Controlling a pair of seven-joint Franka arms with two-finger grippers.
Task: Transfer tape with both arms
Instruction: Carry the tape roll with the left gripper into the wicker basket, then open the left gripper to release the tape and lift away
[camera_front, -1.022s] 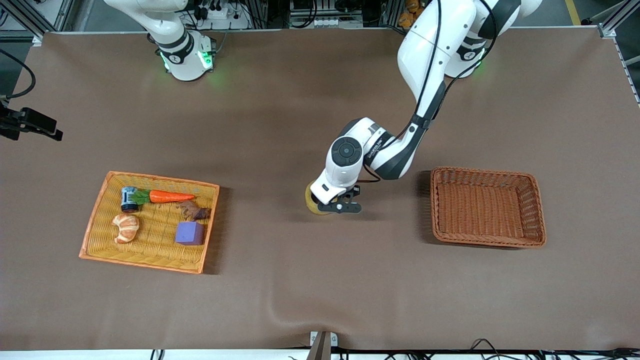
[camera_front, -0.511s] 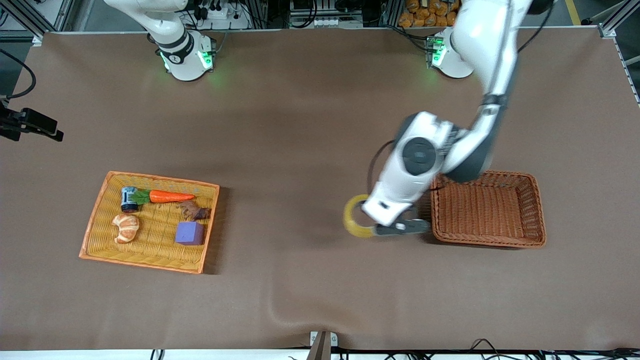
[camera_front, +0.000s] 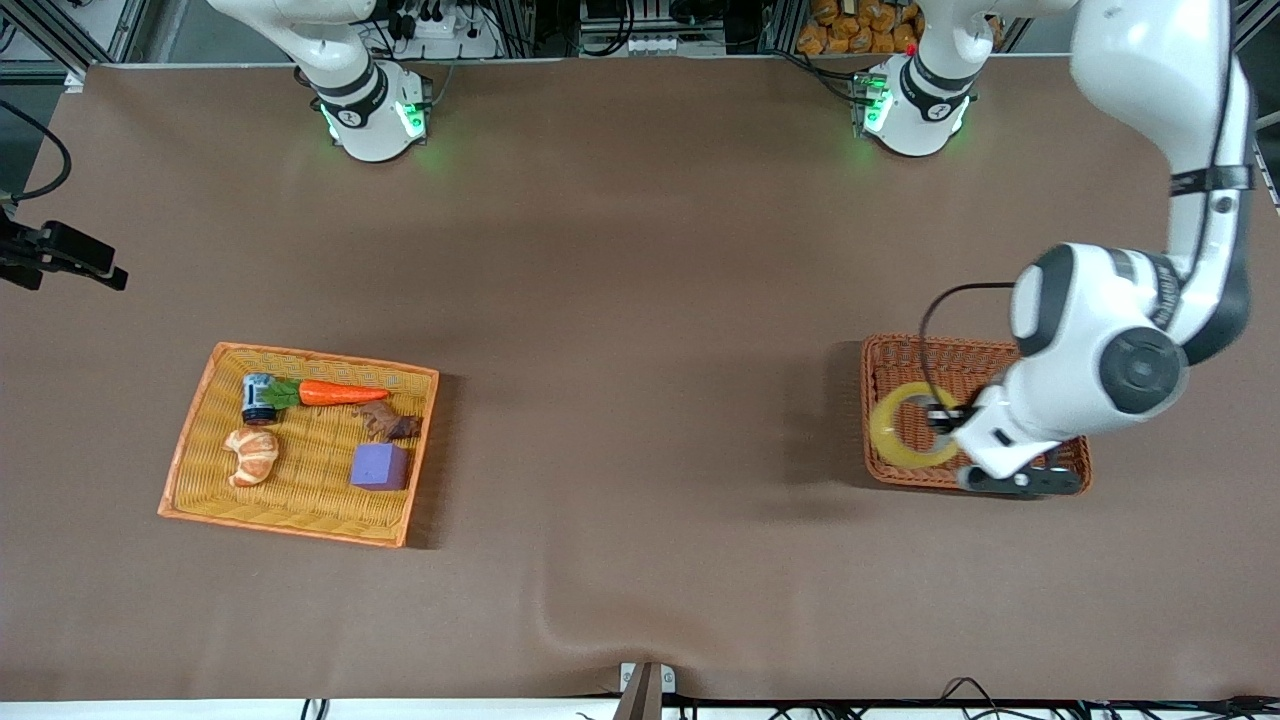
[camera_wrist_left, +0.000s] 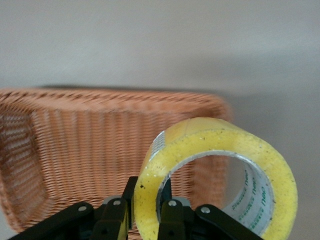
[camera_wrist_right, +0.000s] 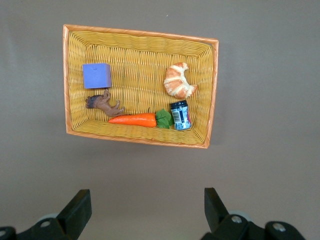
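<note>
Left pincer (camera_front: 950, 420) — tape (camera_front: 903, 425) gripped — moved from table to over brown basket (camera_front: 1040, 350).

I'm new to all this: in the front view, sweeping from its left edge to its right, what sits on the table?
Orange tray → croissant → purple cube → bare tabletop → brown wicker basket → tape, held over the basket by the left pincer.

Three views: one high overview, two wrist cameras.
Your front camera looks down on the counter (camera_front: 620, 300); the right wrist looks straight down at the yellow tray (camera_wrist_right: 212, 95), also in front view; the left wrist sits close beside the brown basket (camera_wrist_left: 75, 130).
</note>
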